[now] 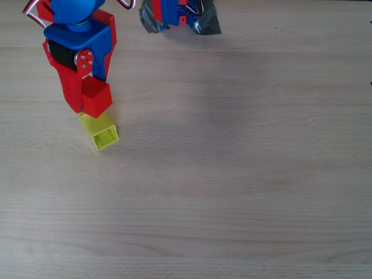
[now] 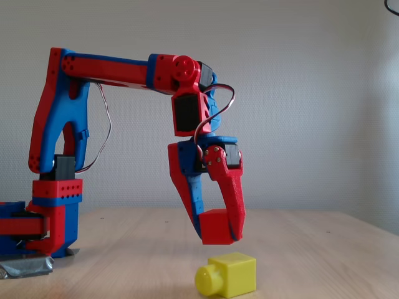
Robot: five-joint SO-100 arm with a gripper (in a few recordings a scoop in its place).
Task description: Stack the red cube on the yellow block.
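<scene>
The red cube (image 2: 217, 226) is pinched between the fingers of the gripper (image 2: 219, 229), held in the air clear of the surface (image 2: 324, 249). In the fixed view it hangs just above the yellow block (image 2: 232, 275), not touching it. Seen from overhead, the cube (image 1: 95, 96) overlaps the block's (image 1: 100, 131) far end. The block lies on its side on the surface, its round stud facing the fixed camera and its hollow end showing from overhead. The arm's base (image 2: 47, 218) stands at the left, on grey tape (image 2: 25, 266).

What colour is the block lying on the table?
Yellow-green plastic brick, clearest in the fixed view.
</scene>
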